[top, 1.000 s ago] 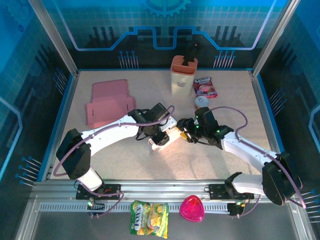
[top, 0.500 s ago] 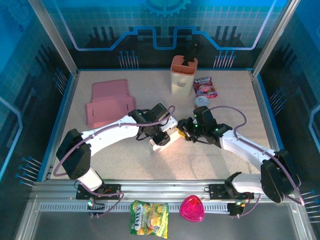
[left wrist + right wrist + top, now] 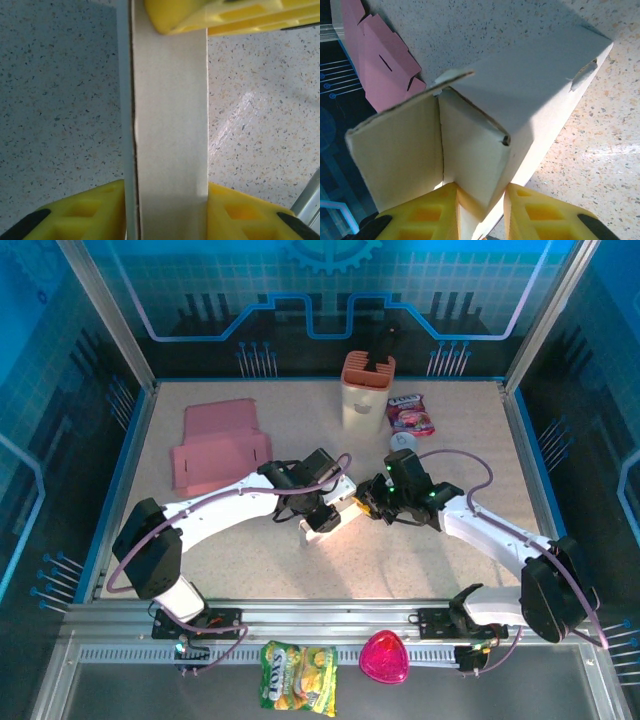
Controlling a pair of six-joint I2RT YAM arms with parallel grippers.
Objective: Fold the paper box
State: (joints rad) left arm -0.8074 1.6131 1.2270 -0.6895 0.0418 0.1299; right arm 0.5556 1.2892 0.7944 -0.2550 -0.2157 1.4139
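We see the speckled table [image 3: 240, 560], flat pink sheets [image 3: 215, 445] far left, and the white paper box [image 3: 530, 85] mid-table, partly folded. Our left hand [image 3: 167, 210] is clamped across one box panel. Our right hand [image 3: 480, 210] is part open around an end flap from the right.

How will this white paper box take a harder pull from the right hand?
Likely light and floppy: the paper box shows thin edges. Its open flap probably hinges at the crease. The right hand might dent it.
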